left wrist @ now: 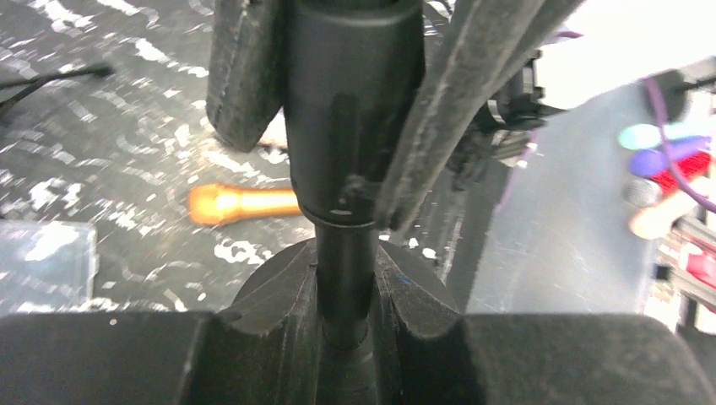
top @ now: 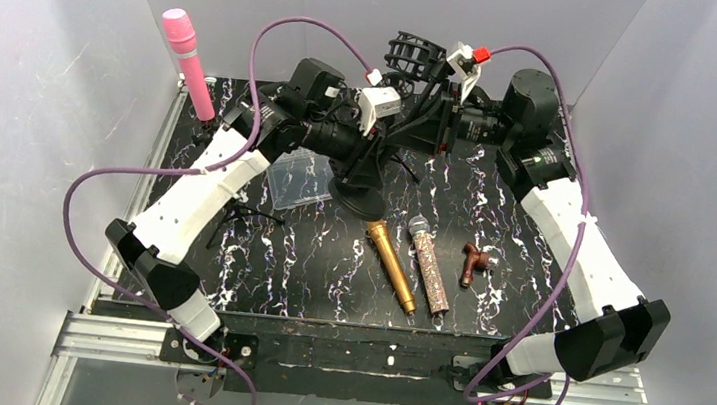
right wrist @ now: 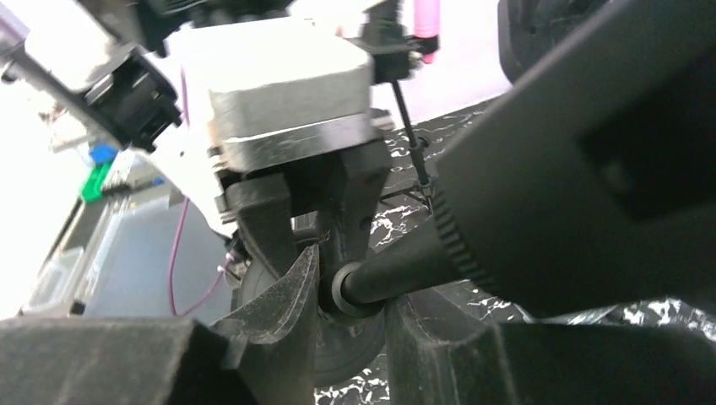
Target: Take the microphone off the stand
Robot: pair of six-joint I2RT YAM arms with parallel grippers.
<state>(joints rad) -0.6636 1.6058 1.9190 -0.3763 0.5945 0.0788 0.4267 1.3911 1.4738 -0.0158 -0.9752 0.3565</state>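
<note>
Black marbled tabletop (top: 327, 270), white walls (top: 40, 129) round it. Step in hand, as judged: bracing the stand and getting a hold near the mount to free the black microphone (left wrist: 353, 110). Leave left gripper (left wrist: 346, 291) clamped on stand pole (left wrist: 344, 245) just under the thick body, fingers pressed to both sides. No slackening, else risk of tipping the stand base (top: 360, 201). As for right gripper (right wrist: 350, 308): narrow, straddling a thin rod end by the knurled ring (right wrist: 460, 249); can't tell whether pinching or just apart. Seat it squarely before any pull, then work along the mic's axis, not sideways. Watch for a clash with left gripper, just beside. Target location: far centre of table, up on the stand, between both grippers, mostly hidden from above by the arms. Look: thick matt black cylinder, smooth, stepping down to a thinner neck. Rectangular recess on the side in right wrist view, if same body; not certain. Not to be confused with pink microphone (top: 189, 59) upright at far left, or gold microphone (top: 390, 264) and glitter microphone (top: 428, 265) lying loose side by side nearer the arms.
</note>
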